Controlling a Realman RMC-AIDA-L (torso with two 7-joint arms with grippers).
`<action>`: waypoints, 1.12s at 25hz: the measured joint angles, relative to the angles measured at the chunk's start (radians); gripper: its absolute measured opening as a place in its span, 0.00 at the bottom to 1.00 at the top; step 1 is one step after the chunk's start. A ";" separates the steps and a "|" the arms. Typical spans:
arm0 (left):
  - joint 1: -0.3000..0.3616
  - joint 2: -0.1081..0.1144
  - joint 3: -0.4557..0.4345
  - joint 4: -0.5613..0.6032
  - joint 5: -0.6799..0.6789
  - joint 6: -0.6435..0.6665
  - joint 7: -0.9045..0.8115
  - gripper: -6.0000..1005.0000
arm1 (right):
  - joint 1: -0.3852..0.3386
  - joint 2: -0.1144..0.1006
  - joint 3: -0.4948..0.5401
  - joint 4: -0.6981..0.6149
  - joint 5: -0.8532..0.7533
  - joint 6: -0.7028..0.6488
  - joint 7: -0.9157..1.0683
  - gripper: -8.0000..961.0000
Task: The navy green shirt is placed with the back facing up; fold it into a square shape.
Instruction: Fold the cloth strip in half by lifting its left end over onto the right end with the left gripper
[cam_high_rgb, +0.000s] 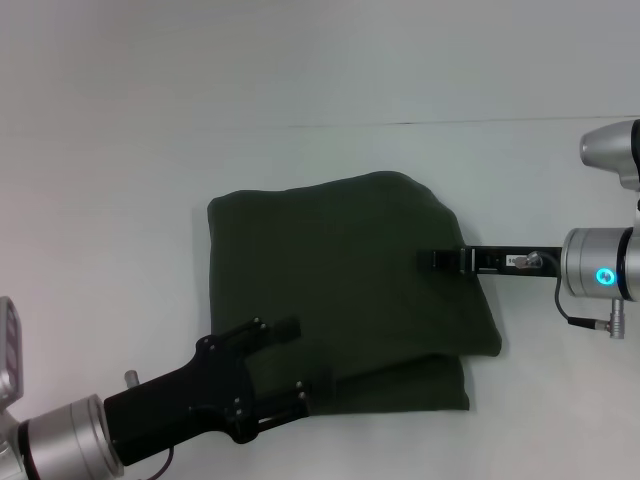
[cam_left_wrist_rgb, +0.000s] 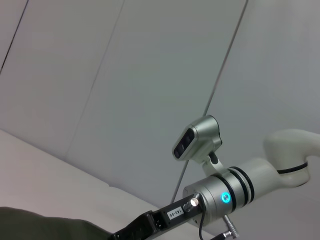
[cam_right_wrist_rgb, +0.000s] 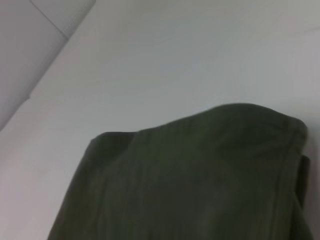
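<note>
Item: shirt (cam_high_rgb: 340, 280), dark olive, plain. It was found lying on the white table (cam_high_rgb: 120, 150), near the middle of the head view, already folded into a compact, roughly square bundle. No sleeves or collar were seen sticking out. A lower layer was seen protruding along the near edge, offset from the layer above it, and the far right corner was rounded, not crisp.

Left gripper (cam_high_rgb: 292, 362): it was placed over the near left corner of the shirt, with one finger held above the cloth and the other above the near edge. The fingers were seen spread; no pinch on the cloth could be made out.

Right gripper (cam_high_rgb: 440, 260): it was reached in from the right, low over the right edge of the shirt. Whether its fingers were spread or pressed together could not be told.

Progress: the folding was judged largely done. Left to do, by estimate: the offset near edge squared up and both arms drawn clear.
</note>
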 joint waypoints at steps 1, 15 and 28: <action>0.000 0.000 0.000 0.000 0.000 0.000 0.000 0.78 | 0.000 0.002 0.003 -0.003 0.001 -0.004 -0.004 0.43; -0.001 0.000 0.000 0.000 0.000 0.010 -0.015 0.78 | -0.009 -0.003 0.009 -0.008 0.000 0.004 0.012 0.03; -0.005 0.000 0.006 0.002 0.000 0.011 -0.027 0.78 | -0.014 -0.007 -0.002 -0.020 -0.005 -0.012 0.001 0.22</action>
